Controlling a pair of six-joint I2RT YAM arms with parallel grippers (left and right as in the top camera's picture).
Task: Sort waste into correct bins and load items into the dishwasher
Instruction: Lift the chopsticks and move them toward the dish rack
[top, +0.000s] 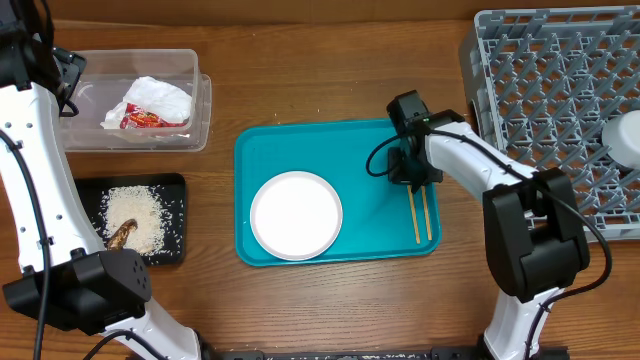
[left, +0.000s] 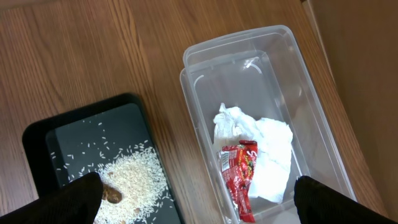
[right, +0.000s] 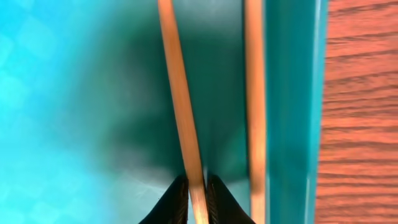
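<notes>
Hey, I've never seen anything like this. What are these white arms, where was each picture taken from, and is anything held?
These are two robot arms at a table. One picture looks down from above; the other two come from cameras on each wrist. On the table lie a teal tray with a white plate and chopsticks, a clear tub holding a napkin and red wrapper, a black tray of rice, and a grey dish rack. The right pincer is closed on one chopstick; the left pincer hangs open near the tub, empty.

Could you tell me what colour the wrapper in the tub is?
The wrapper is red, best seen from the left wrist.
</notes>
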